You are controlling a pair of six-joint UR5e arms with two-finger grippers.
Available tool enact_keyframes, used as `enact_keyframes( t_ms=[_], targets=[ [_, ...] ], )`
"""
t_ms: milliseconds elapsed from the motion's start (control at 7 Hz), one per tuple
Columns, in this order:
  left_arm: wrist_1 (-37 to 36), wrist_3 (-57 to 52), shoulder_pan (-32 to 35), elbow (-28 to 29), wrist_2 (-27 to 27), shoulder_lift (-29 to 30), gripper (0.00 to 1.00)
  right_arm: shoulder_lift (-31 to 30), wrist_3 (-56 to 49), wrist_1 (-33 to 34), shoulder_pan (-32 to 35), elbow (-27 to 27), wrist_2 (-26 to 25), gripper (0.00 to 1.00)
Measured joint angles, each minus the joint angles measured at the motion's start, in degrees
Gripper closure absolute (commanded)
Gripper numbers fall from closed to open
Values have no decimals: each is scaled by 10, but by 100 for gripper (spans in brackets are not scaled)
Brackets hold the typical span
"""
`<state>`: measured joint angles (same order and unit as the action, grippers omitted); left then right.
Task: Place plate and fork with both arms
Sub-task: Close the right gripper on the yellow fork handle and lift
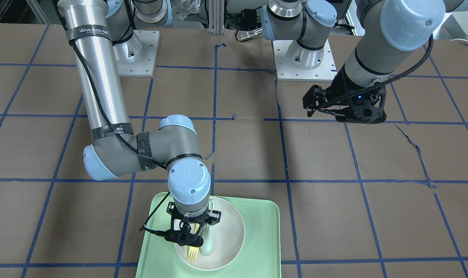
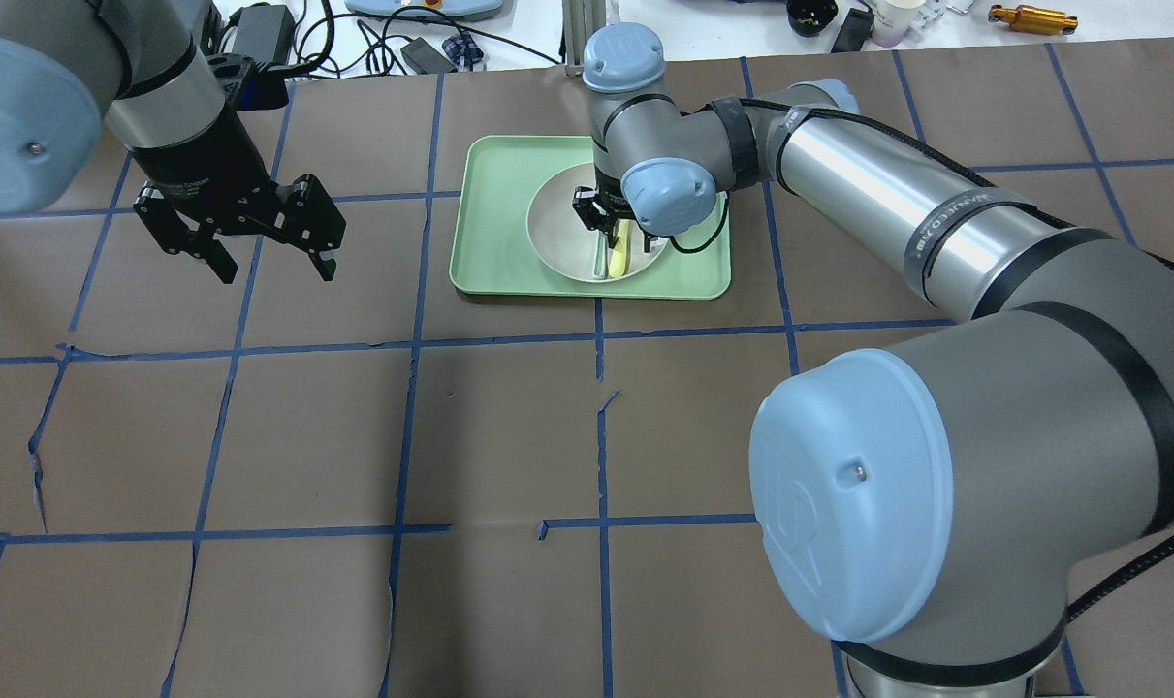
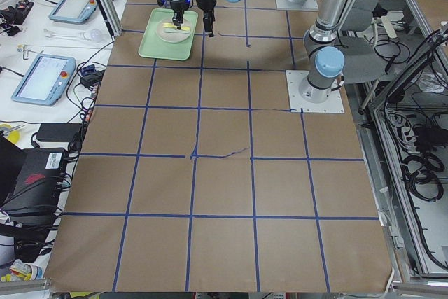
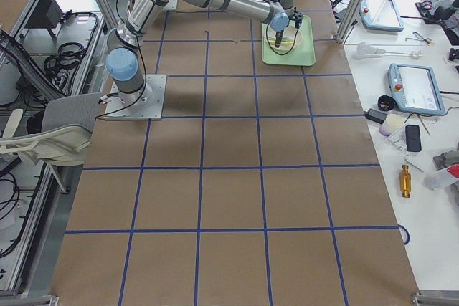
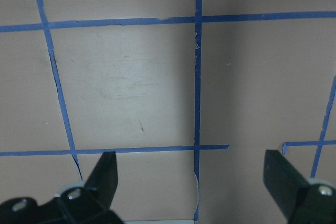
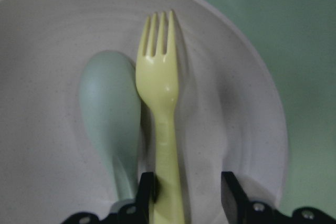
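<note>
Fork (image 6: 159, 90) handle sits inside right pincer (image 6: 187, 184), partly open.

My table (image 2: 509, 436) is covered in brown paper, and blue tape (image 2: 603, 601) divides it into a grid of large squares. The tape is twisted and peeling in places, with one twist in a tape line on my left side. Directly on the paper lies a rectangular mint-green tray (image 2: 494, 233), flat, at the edge far from my bases and near the middle of the table's width. Close to me sit two white square plates with screws along their edges: the right arm's mounting plate (image 1: 148, 58) and the left arm's mounting plate (image 1: 284, 73), both well apart from the tray.
</note>
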<state>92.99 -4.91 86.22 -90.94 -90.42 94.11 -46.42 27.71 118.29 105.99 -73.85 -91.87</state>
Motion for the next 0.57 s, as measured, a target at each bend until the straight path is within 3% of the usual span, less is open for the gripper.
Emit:
enact_keyframes(
  t_ms=[571],
  targets=[
    [-6, -2, 0, -7, 3, -1, 0, -1, 0, 7, 4, -1, 4, 56]
  ],
)
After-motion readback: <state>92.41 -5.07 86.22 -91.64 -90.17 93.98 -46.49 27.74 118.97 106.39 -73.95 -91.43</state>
